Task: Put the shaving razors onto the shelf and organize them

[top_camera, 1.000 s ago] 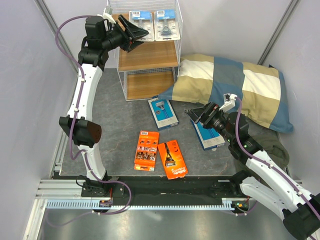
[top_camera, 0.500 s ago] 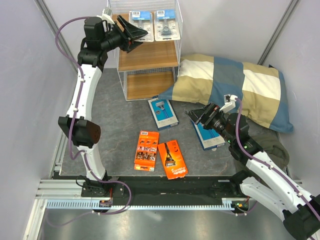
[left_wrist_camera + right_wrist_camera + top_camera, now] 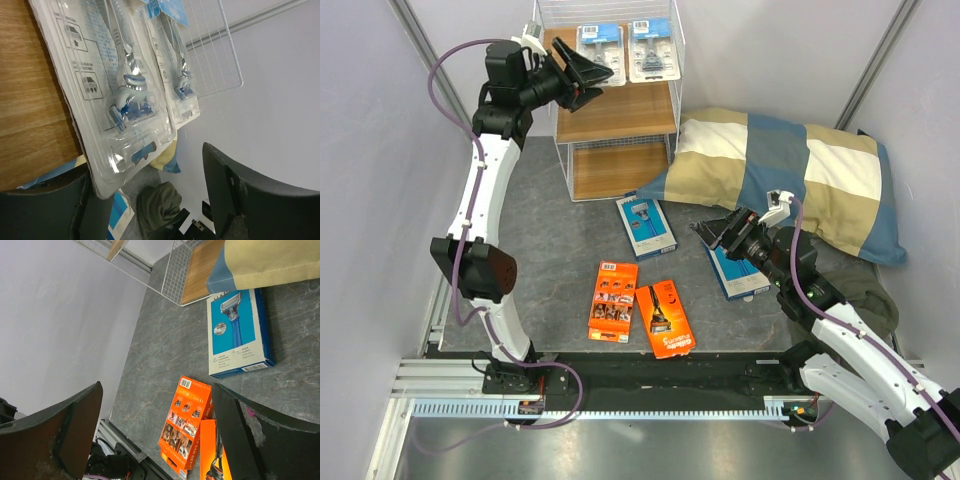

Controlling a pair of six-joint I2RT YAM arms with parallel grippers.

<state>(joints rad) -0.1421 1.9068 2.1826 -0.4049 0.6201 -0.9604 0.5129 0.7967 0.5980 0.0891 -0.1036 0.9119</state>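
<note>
Grey marbled tabletop, pale walls, shelf at the far side.
Left gripper parted at the top tier; right gripper wide apart over a blue box.

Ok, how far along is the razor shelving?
Done: two blister packs lie on the top tier of the shelf. In hand: nothing; the left gripper hangs by them, jaws open, and the right gripper hovers open near one blue box. Left: that and the other blue box, plus both orange packs, on the table.
</note>
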